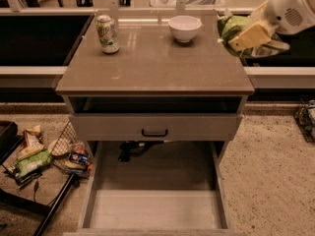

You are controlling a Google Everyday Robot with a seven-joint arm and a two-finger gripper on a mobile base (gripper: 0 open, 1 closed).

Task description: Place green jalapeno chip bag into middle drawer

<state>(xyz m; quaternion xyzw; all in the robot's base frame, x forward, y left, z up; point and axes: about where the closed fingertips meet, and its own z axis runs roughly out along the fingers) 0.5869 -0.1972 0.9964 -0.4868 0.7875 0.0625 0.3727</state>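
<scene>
My claw [244, 37] pinched the green jalapeno chip bag [229, 25] up over the right edge of the desk [155, 65]. The middle drawer [91, 191] sat open below.

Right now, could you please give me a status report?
Gripper shut on green jalapeno chip bag, at counter's right rear edge. Middle drawer open below, bag not in it. White bowl and can left of bag.
</scene>
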